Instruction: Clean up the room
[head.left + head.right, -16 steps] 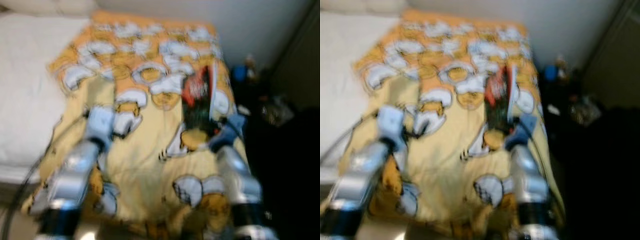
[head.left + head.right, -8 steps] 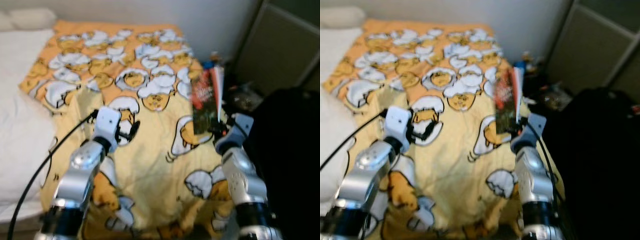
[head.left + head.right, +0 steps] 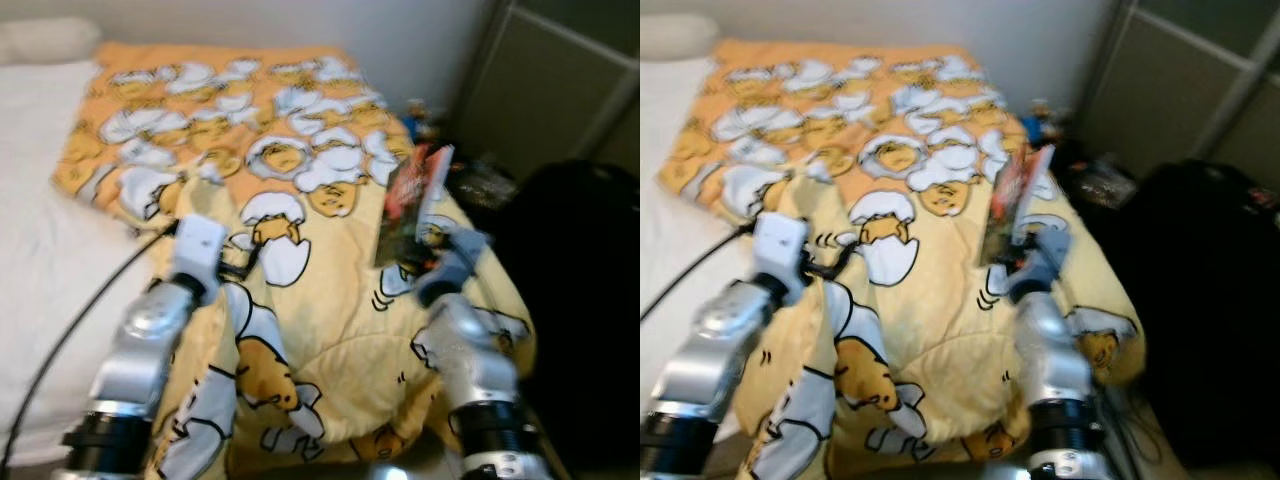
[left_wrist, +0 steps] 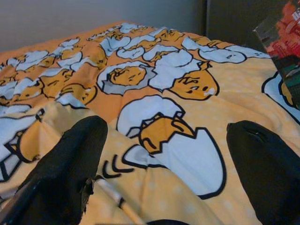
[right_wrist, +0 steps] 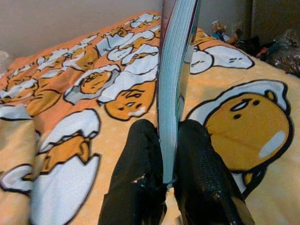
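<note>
Right wrist view: right hand (image 5: 169,154) pinches a thin glossy book (image 5: 176,70) upright over the soft printed blanket (image 5: 84,117).

Both silver arms reach forward from the near edge of the scene, elbows bent. The left pincer (image 4: 164,178) is on the left side, its two black fingers (image 4: 70,164) spread wide apart with nothing between them. The right pincer (image 5: 168,164) is on the right side, its fingers (image 5: 140,178) pressed together on the lower edge of an upright book (image 3: 410,200).
</note>
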Tool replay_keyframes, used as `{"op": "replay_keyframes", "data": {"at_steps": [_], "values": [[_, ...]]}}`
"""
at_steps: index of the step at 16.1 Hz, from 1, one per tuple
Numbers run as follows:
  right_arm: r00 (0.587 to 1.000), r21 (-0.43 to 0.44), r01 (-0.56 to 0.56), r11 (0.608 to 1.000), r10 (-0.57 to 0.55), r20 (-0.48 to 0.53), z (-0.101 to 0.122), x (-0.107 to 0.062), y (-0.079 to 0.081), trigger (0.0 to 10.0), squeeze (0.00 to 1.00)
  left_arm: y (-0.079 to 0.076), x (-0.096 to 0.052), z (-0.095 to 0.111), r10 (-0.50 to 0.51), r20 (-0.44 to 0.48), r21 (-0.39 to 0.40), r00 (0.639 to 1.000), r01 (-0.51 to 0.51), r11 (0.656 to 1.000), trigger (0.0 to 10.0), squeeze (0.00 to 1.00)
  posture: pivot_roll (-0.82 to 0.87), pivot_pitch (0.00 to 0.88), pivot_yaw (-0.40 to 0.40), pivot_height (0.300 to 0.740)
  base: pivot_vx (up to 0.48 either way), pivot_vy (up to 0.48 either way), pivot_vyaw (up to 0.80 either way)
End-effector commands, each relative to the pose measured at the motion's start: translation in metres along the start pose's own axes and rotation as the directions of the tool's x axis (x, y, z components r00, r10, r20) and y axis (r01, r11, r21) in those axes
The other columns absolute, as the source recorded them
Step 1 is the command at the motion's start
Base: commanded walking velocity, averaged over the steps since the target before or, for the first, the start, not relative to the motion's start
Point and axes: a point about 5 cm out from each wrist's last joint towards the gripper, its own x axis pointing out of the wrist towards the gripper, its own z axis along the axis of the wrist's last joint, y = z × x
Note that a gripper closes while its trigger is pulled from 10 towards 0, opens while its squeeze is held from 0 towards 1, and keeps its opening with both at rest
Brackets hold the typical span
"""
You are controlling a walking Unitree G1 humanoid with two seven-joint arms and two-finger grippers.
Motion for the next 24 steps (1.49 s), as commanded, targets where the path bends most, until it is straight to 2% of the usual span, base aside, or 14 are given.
{"op": "replay_keyframes", "data": {"at_steps": [1,8,13,15,19,24], "values": [[0.997,-0.020,0.011,1.000,-0.010,0.077,0.019,0.001,-0.006,10.0,0.00,-0.005,0.003,0.003,-0.020,0.014,-0.005,1.000,0.020,1.000,10.0,0.15,0.11,0.000,-0.031,0.740,0.000,0.375,0.00],[0.995,-0.038,-0.002,0.999,0.006,0.103,0.025,0.002,-0.003,10.0,0.00,-0.005,0.003,0.003,-0.017,0.015,-0.003,1.000,0.017,1.000,10.0,0.15,0.11,0.000,-0.029,0.740,0.000,0.384,0.00],[0.987,-0.035,-0.063,0.997,0.068,0.148,0.030,0.001,0.005,10.0,0.00,-0.006,0.004,0.002,-0.023,0.016,-0.002,1.000,0.023,1.000,10.0,0.15,0.11,0.000,-0.031,0.740,0.000,0.391,0.00],[0.985,-0.059,-0.088,0.994,0.095,0.142,0.031,0.001,0.008,10.0,0.00,-0.007,0.004,0.002,-0.026,0.018,-0.001,1.000,0.026,1.000,10.0,0.15,0.11,0.000,-0.031,0.740,0.000,0.390,0.00],[0.980,-0.061,-0.071,0.996,0.081,0.184,0.038,0.002,0.009,10.0,0.00,-0.008,0.005,0.002,-0.028,0.020,0.003,0.999,0.028,1.000,10.0,0.15,0.12,0.000,-0.030,0.740,0.000,0.398,0.25],[0.979,-0.098,-0.089,0.991,0.105,0.172,0.036,0.003,0.013,10.0,0.00,-0.008,0.006,0.002,-0.024,0.020,-0.004,1.000,0.024,1.000,10.0,0.15,0.11,0.000,-0.029,0.740,0.000,0.402,0.00]]}}
